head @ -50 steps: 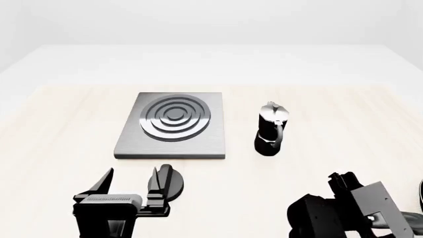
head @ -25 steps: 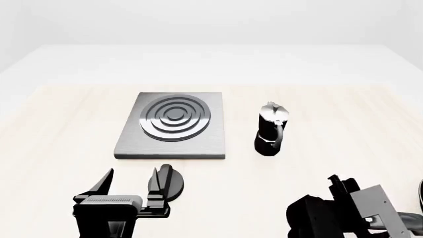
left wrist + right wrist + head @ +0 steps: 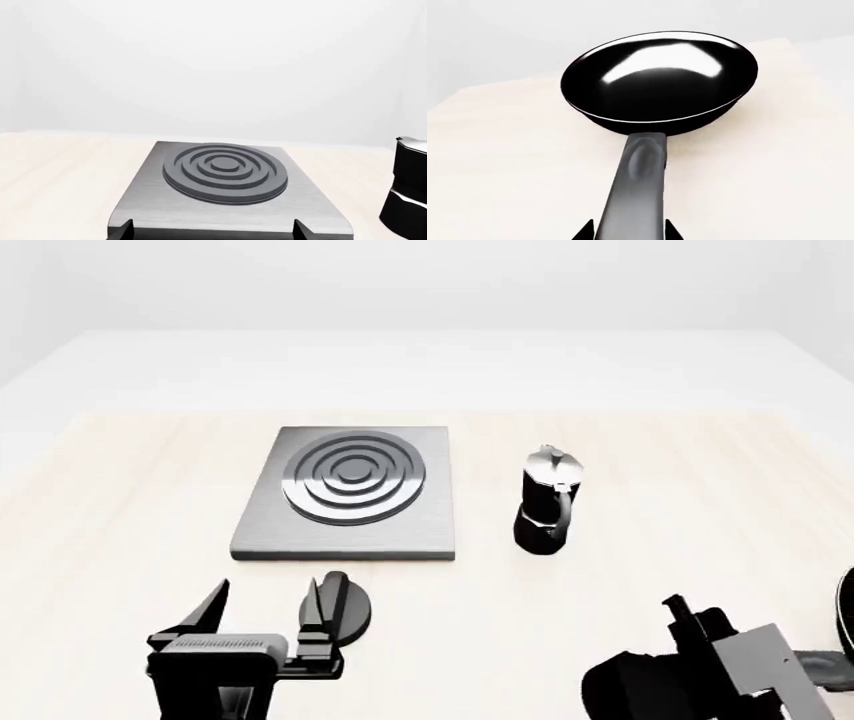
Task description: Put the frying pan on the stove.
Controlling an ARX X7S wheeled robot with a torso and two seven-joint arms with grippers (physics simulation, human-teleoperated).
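The stove lies flat on the pale wooden table, a little left of the middle and toward the far side, its dark ringed burner set in the far half of the grey plate. Just to its right, apart from it, the moka pot stands upright, black below and silver at the top. The left gripper hovers near the front edge of the scene, just nearer than the stove's front rim, with its two fingers spread and nothing between them; a small black round knob sits on the table just beside its right finger. The left wrist view looks straight across the stove and shows only the two fingertips at the bottom edge, wide apart, with the moka pot at the side. The frying pan is held by the right gripper and is being raised at the near right, almost wholly outside the head view, where only a dark sliver shows at the right edge, well apart from the stove. In the right wrist view the pan's glossy bowl lies ahead and its long handle runs back between the tips of the right gripper, which flank it closely on both sides. In the head view the right gripper is low at the near right.
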